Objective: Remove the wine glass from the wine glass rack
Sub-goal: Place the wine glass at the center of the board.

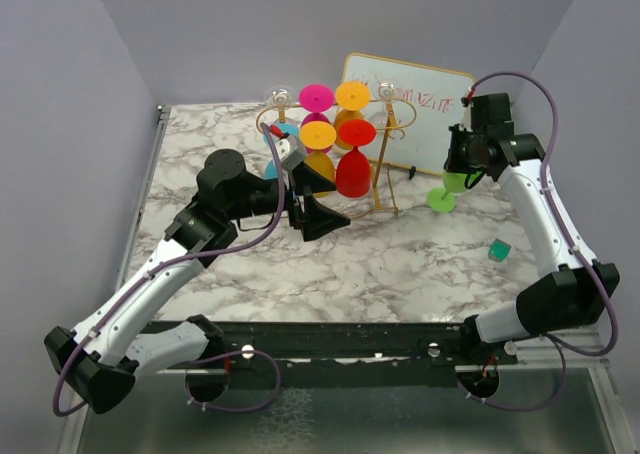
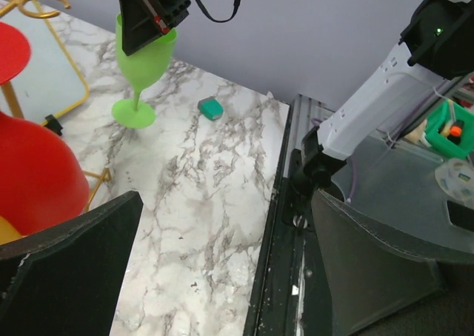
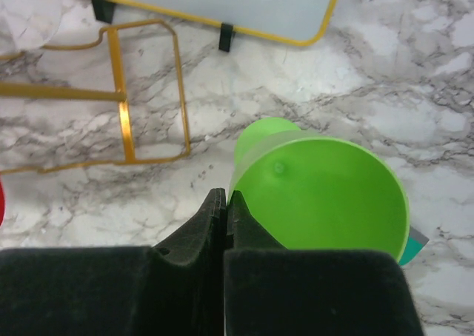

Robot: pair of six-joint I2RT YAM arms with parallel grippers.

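— Where is the green wine glass (image 1: 449, 187)?

— Off the rack (image 1: 381, 170), to its right, over the marble table (image 1: 350, 264) just in front of the whiteboard (image 1: 420, 104). A small teal block (image 1: 499, 250) lies nearer the arms, well apart from it.

— Which way does it point?

— Upright: mouth up, stem running about straight down, round foot at the tabletop. I cannot tell whether the foot rests on the marble or hangs just above it.

— What holds it?

— The right claw (image 3: 224, 200) comes from above, its fingers pressed together on the rim, one inside the bowl and one outside.

— And the left claw (image 1: 320, 217)?

— Spread wide, gripping nothing, beside the red glass (image 1: 352, 170) that hangs bowl-down on the rack among other coloured glasses.
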